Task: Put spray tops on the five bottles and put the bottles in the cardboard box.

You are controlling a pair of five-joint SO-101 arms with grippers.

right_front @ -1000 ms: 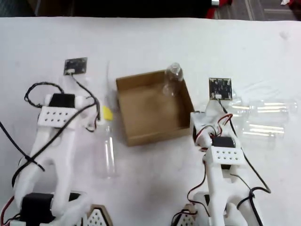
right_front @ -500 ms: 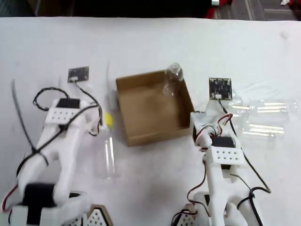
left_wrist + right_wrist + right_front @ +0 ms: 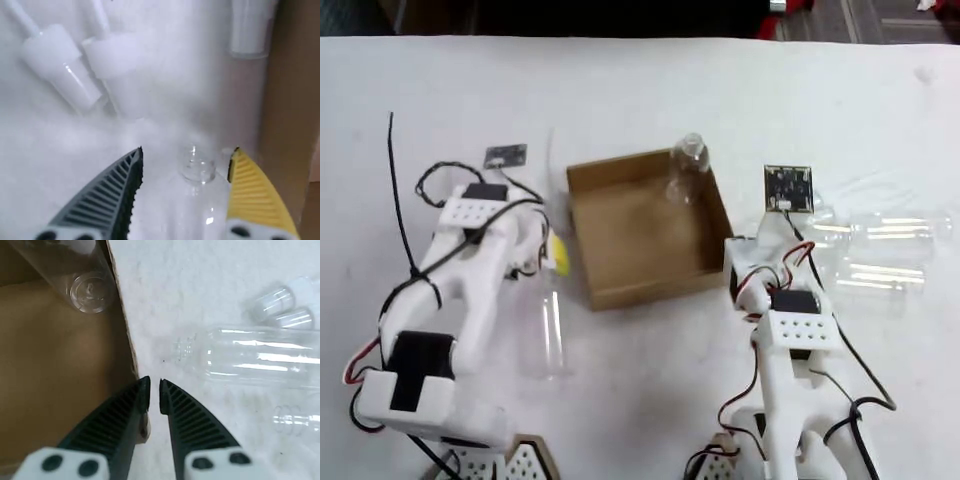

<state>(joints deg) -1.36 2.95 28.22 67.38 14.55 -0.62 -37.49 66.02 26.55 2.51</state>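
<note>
— Gripping the bottle [image 3: 200, 200] by the neck with the left gripper [image 3: 187, 150], yes? How to do it well?

— Lower a little more, then close slowly and evenly on the neck, just under the threaded mouth. Better not to squeeze the thin body; probably slippery there and easy to roll away.

— And the claw now?

— Wide open, holding nothing. One finger on each side of the neck, apart from it, not yet touching.

— And where exactly the bottle?

— Lying flat on the table [image 3: 640, 90], just beside the cardboard box [image 3: 650, 285], mouth pointing toward the spray tops [image 3: 60, 70] farther on.

— The right gripper [image 3: 154, 390]?

— Almost shut, empty, by the box edge, near the other bottles [image 3: 260, 357].
</note>
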